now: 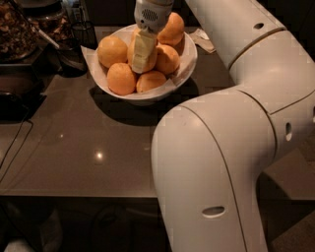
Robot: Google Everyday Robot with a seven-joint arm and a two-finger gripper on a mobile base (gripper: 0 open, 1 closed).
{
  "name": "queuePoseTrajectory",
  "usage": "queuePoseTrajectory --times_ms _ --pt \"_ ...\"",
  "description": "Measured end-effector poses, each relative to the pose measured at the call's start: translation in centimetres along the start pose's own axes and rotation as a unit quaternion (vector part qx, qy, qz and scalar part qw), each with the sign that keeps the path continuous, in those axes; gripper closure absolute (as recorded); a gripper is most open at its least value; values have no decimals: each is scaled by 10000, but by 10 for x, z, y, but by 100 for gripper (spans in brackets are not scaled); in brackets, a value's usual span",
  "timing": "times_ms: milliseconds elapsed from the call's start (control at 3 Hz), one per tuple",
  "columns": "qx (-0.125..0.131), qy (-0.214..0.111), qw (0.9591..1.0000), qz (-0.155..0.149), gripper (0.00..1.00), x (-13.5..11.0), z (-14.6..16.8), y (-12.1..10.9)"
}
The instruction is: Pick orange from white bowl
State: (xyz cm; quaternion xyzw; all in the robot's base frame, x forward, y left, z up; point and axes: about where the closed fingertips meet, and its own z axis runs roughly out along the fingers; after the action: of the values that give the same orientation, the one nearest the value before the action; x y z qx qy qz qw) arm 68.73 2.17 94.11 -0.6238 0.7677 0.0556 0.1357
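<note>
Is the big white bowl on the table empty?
No, the glossy white ceramic bowl holds several round orange fruits, and the robot's gripper is down in the middle of the pile.

we see a bulky glossy white arm [221, 162]: rounded shells, thin tan seam bands at the joints, small oval slots and round holes. grey wrist housing [150, 14] with a dotted grille. pale cream hand [140, 55] down over the white bowl [147, 96].
</note>
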Motion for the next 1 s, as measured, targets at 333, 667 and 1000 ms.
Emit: queuePoseTrajectory --times_ms 333,667,1000 --pt "-113 7 9999 -24 31 -1 9 1" --pt "-223 -11 9997 -45 33 -1 16 3" --pt "-223 -11 9997 -45 52 -1 16 3"
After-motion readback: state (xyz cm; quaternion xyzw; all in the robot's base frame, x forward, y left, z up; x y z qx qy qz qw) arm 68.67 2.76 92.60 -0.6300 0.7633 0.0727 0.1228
